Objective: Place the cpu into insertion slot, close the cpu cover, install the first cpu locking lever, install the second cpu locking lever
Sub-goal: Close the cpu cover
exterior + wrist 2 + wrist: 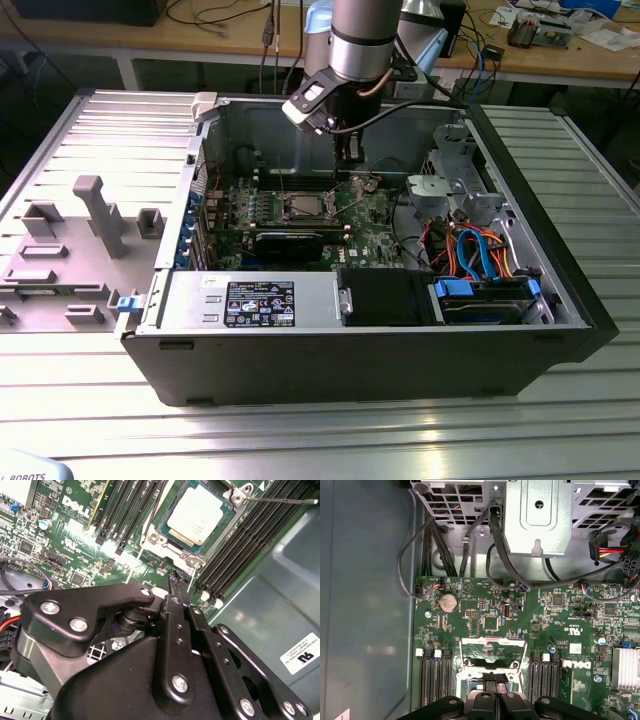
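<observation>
So the small flat square cpu (199, 515) with the silvery-grey metal top is sitting in the square, silvery-rimmed insertion slot (152, 539) on the green motherboard (65, 535). Its top is bare, and the thin square metal cpu cover (492, 641) looks flipped up off it. The black two-fingered tool (176, 580) hovers just beside the slot, fingers pressed together with nothing between them. My guess: the chip is light, stiff and fragile, so edges only. The cover is thin sheet metal, best pushed at its free edge.

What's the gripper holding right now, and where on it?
Nothing: fingers shut on each other beside the insertion slot, cpu already seated in it.
</observation>
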